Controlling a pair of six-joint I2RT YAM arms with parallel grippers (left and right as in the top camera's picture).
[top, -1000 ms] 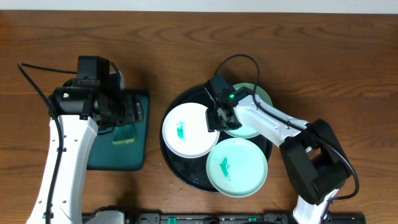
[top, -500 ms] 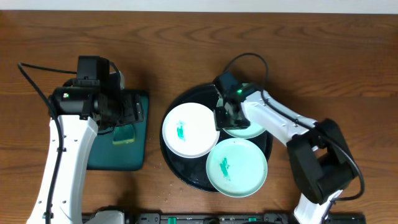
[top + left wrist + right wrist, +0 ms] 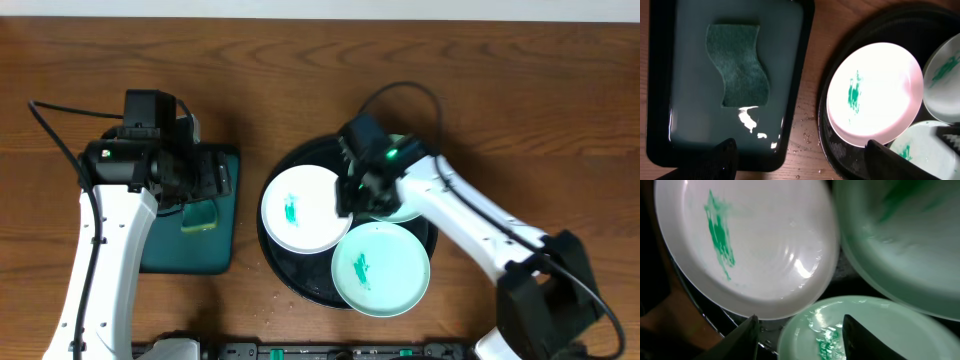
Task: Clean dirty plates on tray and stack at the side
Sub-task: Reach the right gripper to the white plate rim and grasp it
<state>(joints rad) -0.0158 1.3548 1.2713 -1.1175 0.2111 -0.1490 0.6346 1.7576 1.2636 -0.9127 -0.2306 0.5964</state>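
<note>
A brown wood-grain surface [image 3: 500, 80] carries everything. Right of centre sits the round glossy black tray [image 3: 300, 278], and all three plates lie on it, the two mint ones sticking out over its rim. The white plate [image 3: 300, 210] takes the tray's left side, a green smear near its middle. The front mint plate [image 3: 381, 268] lies at the near edge, also smeared green, its rim just beside the white plate's rim. The rear mint plate [image 3: 900, 240] is at the tray's far right, largely hidden under the right arm in the overhead view.

The right claw [image 3: 352, 190] hangs over the tray, above the spot where the white plate and the two mint plates come together. In its wrist view the two fingers stand partly spread, with nothing pinched between them.

To the left, a rectangular dark-teal tray [image 3: 160, 255] holds a green scouring pad [image 3: 739, 65] lying flat. The left claw [image 3: 208, 182] is above this tray's right side, fingers spread wide and gripping nothing. Pale specks [image 3: 805, 117] dot the wood between the two trays.
</note>
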